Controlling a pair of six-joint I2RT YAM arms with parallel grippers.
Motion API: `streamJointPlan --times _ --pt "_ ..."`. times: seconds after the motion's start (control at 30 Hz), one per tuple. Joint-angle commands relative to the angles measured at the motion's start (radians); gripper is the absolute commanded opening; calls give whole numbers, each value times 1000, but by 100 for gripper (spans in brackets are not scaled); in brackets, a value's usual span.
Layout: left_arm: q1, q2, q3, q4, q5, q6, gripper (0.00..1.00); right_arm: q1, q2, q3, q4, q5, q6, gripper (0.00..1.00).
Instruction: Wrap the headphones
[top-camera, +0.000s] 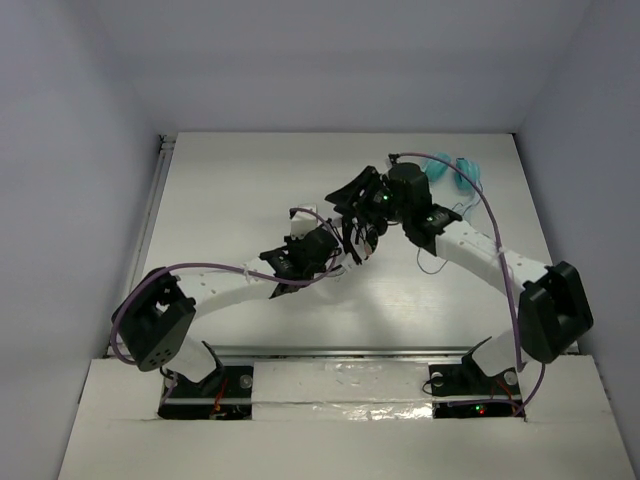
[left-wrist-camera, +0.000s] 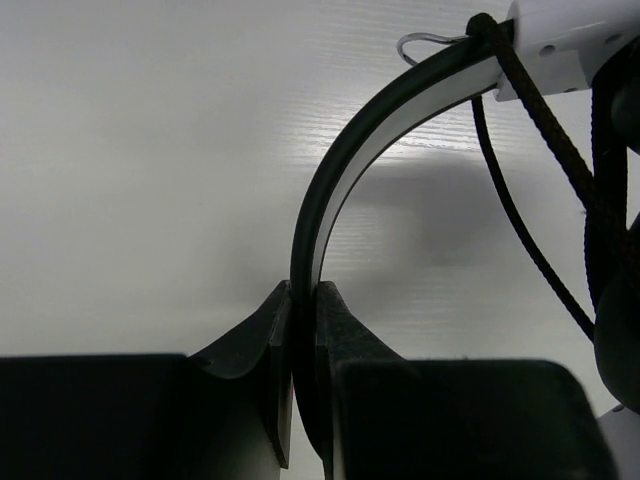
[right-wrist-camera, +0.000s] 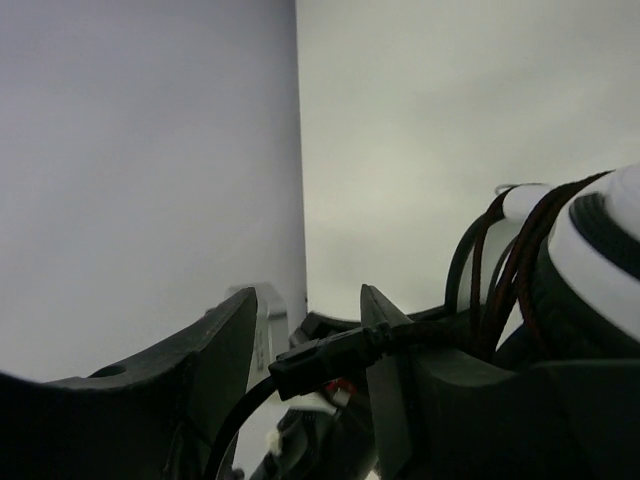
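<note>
The headphones (top-camera: 352, 232) hang between my two grippers at the middle of the table. My left gripper (left-wrist-camera: 303, 292) is shut on the thin black-and-white headband (left-wrist-camera: 340, 160), which arcs up to a white cup mount. The braided black cable (left-wrist-camera: 540, 115) runs down beside it. In the right wrist view, the cable is looped several times beside a white-shelled cup (right-wrist-camera: 592, 240). Its black plug (right-wrist-camera: 320, 362) lies across the gap of my right gripper (right-wrist-camera: 308, 296), resting against the right finger. The jaws stand apart, not pinching it. From above, my right gripper (top-camera: 358, 198) is just behind the headphones and my left gripper (top-camera: 318, 243) just in front.
Teal headphones (top-camera: 455, 168) lie at the back right, close behind the right wrist. White walls enclose the table on three sides, with a metal rail (top-camera: 160, 190) along the left edge. Purple arm cables loop over both arms.
</note>
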Motion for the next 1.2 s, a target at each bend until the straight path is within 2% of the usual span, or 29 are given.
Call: streamJointPlan --times 0.0,0.07,0.17,0.3,0.43,0.5,0.67,0.73,0.8,0.87,1.03,1.13,1.17 --pt "-40 -16 6 -28 66 82 0 -21 84 147 52 24 -65 52" --pt "-51 -13 4 -11 71 96 0 -21 167 182 56 19 -59 61" --pt "-80 1 22 -28 28 110 0 -21 248 275 -11 -10 -39 61" --pt "-80 -5 19 -36 2 113 0 -21 194 206 68 -18 10 62" --pt "-98 2 13 13 42 145 0 -21 196 302 -89 22 -130 62" --pt "-109 7 19 13 43 168 0 -21 223 411 -212 57 -183 63" --pt "-129 -4 32 27 78 199 0 -21 396 590 -407 133 -313 68" --pt "-129 -7 29 24 85 202 0 -21 395 583 -400 125 -318 70" --pt "-129 -30 15 35 97 193 0 -21 385 577 -386 139 -317 78" --pt "-129 -45 -4 44 109 180 0 -21 414 610 -438 149 -359 78" --pt "-129 -99 -2 26 111 154 0 -21 364 511 -375 149 -361 77" --pt "-129 -142 8 1 92 144 0 -21 307 473 -329 160 -413 68" --pt "-129 -154 13 -8 88 144 0 -21 292 465 -332 175 -431 55"
